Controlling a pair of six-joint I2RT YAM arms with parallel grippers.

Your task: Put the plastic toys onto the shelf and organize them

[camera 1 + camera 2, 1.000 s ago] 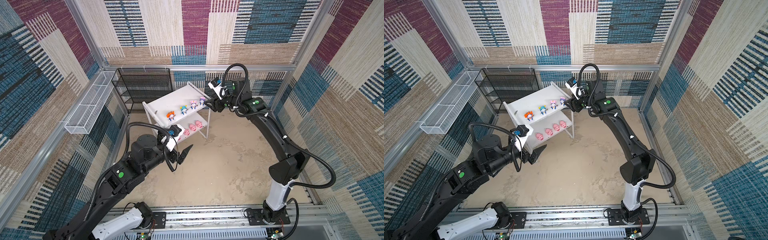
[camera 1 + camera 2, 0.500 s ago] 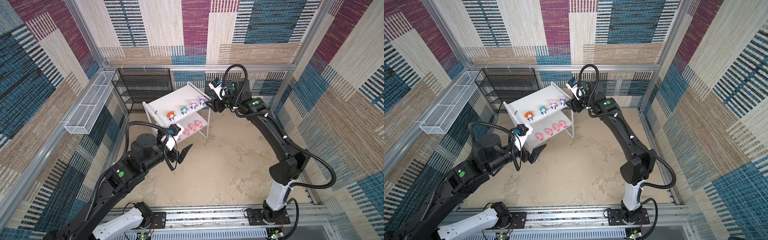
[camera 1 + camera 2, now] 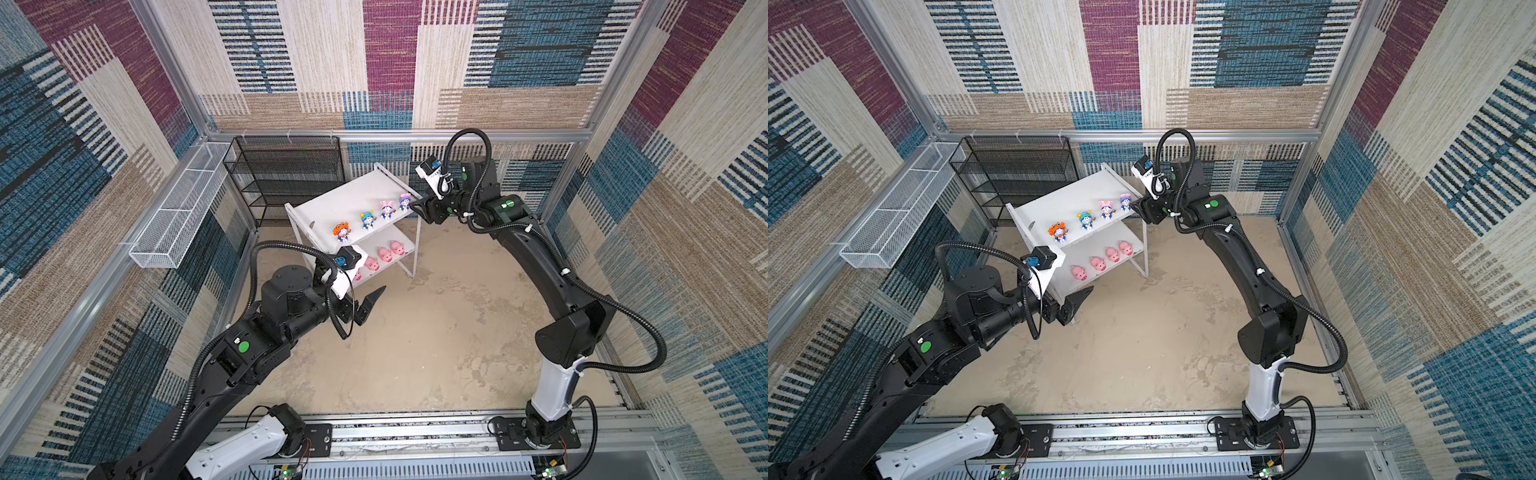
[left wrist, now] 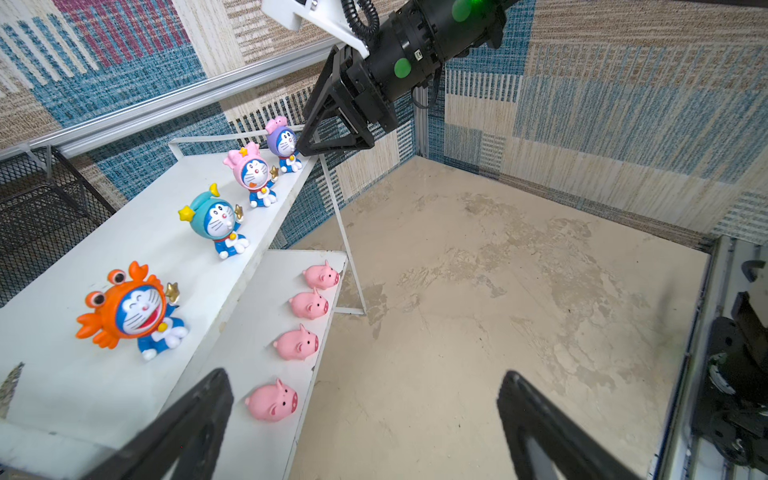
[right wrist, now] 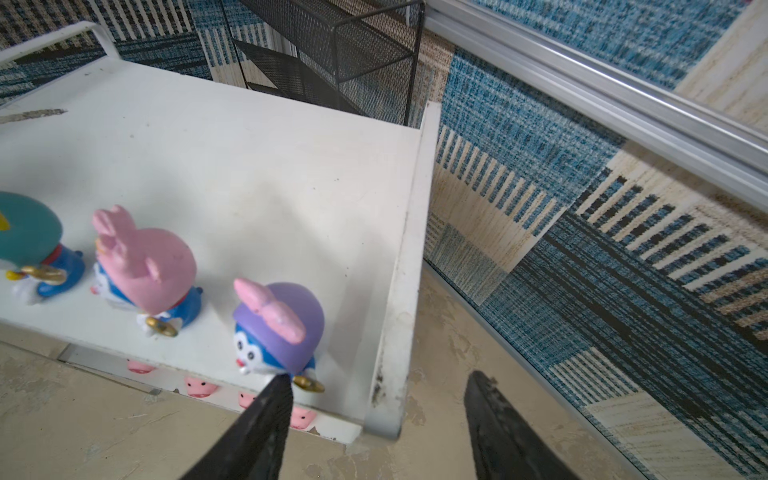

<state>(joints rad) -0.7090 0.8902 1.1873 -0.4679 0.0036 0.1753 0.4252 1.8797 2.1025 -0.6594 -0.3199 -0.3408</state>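
The white shelf stands at the back. Its top board carries the figurines in a row: orange-hooded, blue-hooded, pink-hooded and purple-hooded. Several pink pigs line the lower board. My right gripper is open and empty at the shelf's right corner, with one fingertip just beside the purple-hooded figurine. Wide open and empty, my left gripper hangs in front of the shelf's lower left end, close to the nearest pig.
A black mesh rack stands behind the shelf against the back wall. A long white wire basket hangs on the left wall. Carpeted walls and an aluminium frame close in the sandy floor.
The right gripper has edged slightly away from the purple-hooded figurine with its jaws a little wider. The left arm has hardly moved.
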